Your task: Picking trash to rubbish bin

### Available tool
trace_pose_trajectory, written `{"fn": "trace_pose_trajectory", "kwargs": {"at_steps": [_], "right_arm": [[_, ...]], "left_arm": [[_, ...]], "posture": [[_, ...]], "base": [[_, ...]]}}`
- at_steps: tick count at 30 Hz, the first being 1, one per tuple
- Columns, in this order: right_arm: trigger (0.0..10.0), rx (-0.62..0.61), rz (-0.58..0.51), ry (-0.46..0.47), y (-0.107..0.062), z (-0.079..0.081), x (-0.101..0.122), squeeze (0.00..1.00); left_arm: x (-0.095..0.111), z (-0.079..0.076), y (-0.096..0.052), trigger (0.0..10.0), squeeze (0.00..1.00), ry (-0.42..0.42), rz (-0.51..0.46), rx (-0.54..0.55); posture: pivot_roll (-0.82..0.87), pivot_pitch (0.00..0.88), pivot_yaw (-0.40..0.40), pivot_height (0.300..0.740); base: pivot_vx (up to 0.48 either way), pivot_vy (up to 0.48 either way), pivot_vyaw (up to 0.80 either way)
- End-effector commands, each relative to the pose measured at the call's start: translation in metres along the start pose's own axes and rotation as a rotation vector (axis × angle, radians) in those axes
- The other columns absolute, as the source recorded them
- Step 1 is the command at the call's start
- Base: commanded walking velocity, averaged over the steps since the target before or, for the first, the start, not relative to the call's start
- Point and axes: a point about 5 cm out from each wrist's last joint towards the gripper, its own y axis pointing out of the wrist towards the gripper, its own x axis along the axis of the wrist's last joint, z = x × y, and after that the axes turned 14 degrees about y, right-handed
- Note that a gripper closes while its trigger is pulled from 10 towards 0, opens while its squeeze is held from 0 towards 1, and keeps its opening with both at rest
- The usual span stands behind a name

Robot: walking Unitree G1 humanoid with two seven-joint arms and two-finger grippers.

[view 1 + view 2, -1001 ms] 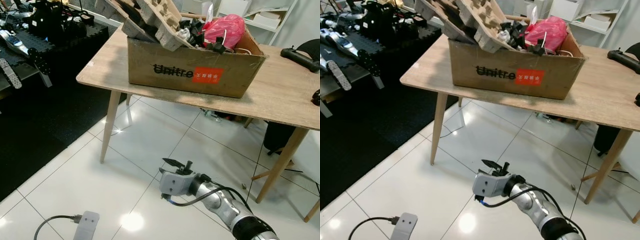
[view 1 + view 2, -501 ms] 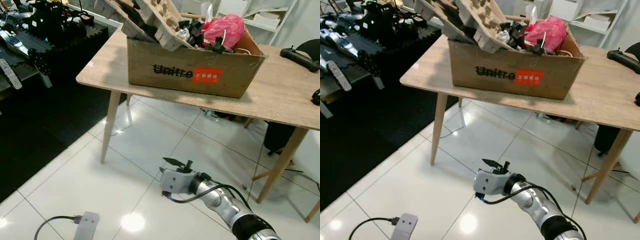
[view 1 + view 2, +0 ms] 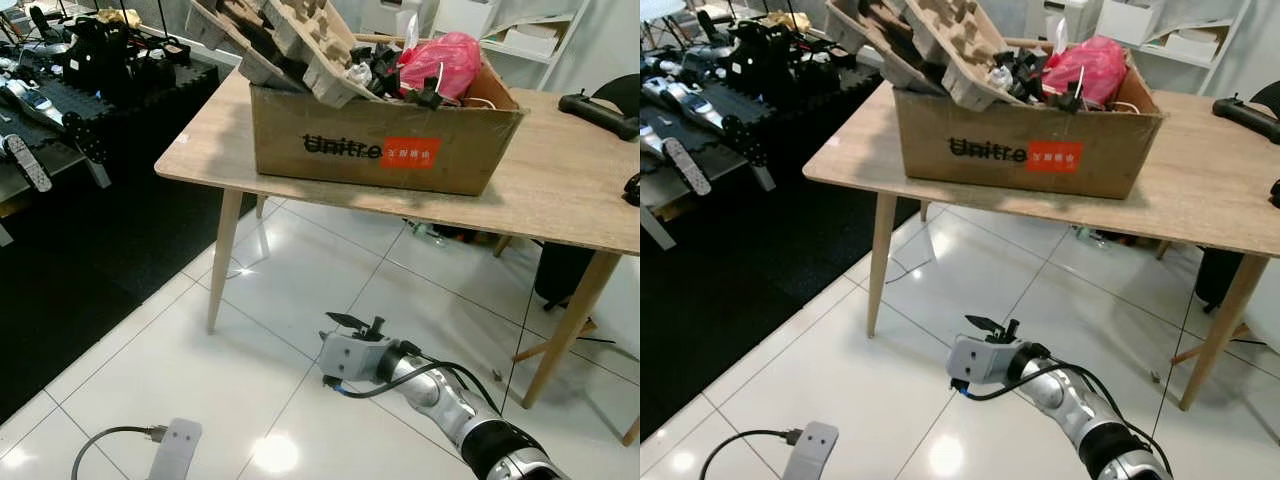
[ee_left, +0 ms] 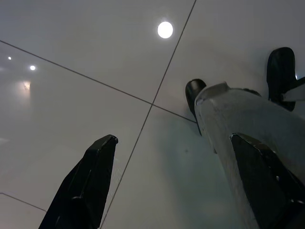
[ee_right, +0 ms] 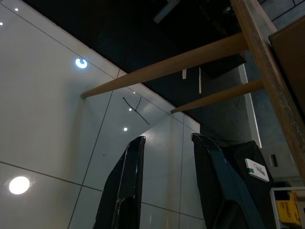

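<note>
One cardboard box (image 3: 385,140) sits on the wooden counter (image 3: 570,190), set back from the near edge and close to the counter's left corner. The box is overfilled: moulded pulp trays (image 3: 290,40) jut past its left rim, a pink plastic bag (image 3: 440,58) lies at the rear right, and black parts (image 3: 385,68) sit between them. The white tiled floor (image 3: 150,370) in front of the counter is open and glossy, bounded on the left by a black mat (image 3: 70,250). The space under the counter between its slanted legs (image 3: 222,250) is open.

The right end effector (image 3: 350,322) hangs low over the tiles in front of the counter, holding nothing, its fingers (image 5: 121,191) parted with bare floor between them. The left end effector (image 4: 167,191) points at the floor with its fingers spread wide and empty. Its grey-white casing with a cable hangs over the tiles at lower left.

A black handheld device (image 3: 598,112) rests near the counter's far right edge.
</note>
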Motion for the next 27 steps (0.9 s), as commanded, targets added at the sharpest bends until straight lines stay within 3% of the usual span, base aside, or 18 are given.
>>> {"fn": "trace_pose_trajectory", "kwargs": {"at_steps": [1,16,27], "right_arm": [[10.0,0.016,0.001,0.011,-0.001,0.004,-0.001,0.0],[10.0,-0.002,0.007,0.02,-0.004,0.006,-0.004,0.0],[10.0,0.017,0.0,0.021,-0.004,0.008,-0.003,0.0]], "left_arm": [[-0.012,-0.009,-0.001,10.0,0.0,-0.019,0.037,-0.019],[-0.005,-0.003,0.0,10.0,0.0,0.011,0.023,-0.022],[-0.01,-0.012,0.0,10.0,0.0,-0.004,0.03,-0.037]], "posture": [[0.04,0.069,-0.016,0.74],[0.02,0.073,0.004,0.74],[0.03,0.083,-0.013,0.74]], "base": [[0.0,0.0,0.0],[0.0,0.0,0.0],[0.0,0.0,0.0]]}}
